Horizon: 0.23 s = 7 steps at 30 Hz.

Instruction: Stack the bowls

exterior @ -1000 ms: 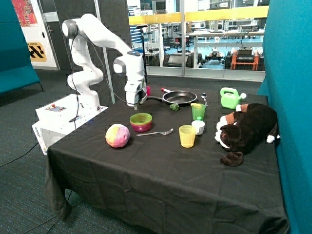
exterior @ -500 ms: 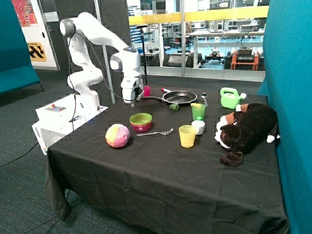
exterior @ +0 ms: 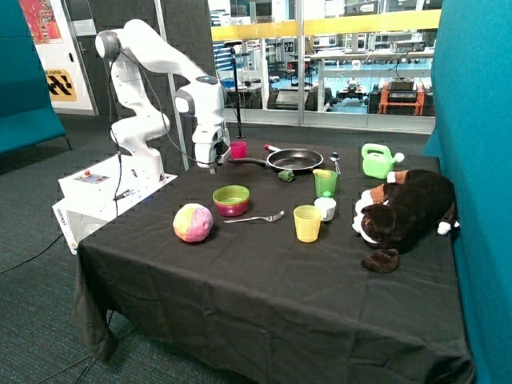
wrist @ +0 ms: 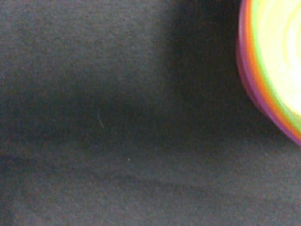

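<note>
While the arm hung over the far side of the black-clothed table (exterior: 264, 296), its gripper (exterior: 213, 166) pointed down above bare cloth, at about 11 o'clock from the bowls (exterior: 231, 200) and clear of them. Whether the jaws were spread or pressed together could not be told; nothing showed in them.

The bowls sat nested as one stack, lime green inside, purple outside. Wrist view caught the stack's edge (wrist: 270, 70): green, orange-red, then purple rims, one within the other.

Around the stack: a fork (exterior: 256, 218) just beside it at 4 o'clock, a pastel ball (exterior: 193, 222) near at 8 o'clock, a yellow cup (exterior: 307, 222) at 3 o'clock, a green cup (exterior: 326, 182) at 2 o'clock. A black frying pan (exterior: 294, 160) lay at 1 o'clock, a small pink cup (exterior: 238, 149) at 12 o'clock near the gripper. A plush animal (exterior: 404, 212) lay well apart at 3 o'clock.
</note>
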Motion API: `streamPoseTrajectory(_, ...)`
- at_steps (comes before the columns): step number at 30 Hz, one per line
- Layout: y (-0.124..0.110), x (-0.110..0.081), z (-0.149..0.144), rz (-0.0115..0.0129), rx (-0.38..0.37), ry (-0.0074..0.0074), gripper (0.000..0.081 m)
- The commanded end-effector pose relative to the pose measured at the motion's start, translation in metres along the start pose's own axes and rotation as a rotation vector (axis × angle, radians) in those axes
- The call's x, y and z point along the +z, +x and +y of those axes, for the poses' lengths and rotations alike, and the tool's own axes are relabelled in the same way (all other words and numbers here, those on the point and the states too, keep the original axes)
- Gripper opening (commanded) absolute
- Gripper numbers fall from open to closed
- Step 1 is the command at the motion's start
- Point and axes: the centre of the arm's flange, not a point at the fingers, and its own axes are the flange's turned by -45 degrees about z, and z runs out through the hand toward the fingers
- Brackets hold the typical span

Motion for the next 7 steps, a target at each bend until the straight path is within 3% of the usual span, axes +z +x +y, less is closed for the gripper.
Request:
streamPoseTrajectory(1, -0.0046, -0.0039, 0.0114, -0.0029, 0.007, -0.0014, 0.0460)
streamPoseTrajectory(7, -0.0029, -0.0082, 0.0089, -0.0029, -0.013, -0.0013, 0.0458)
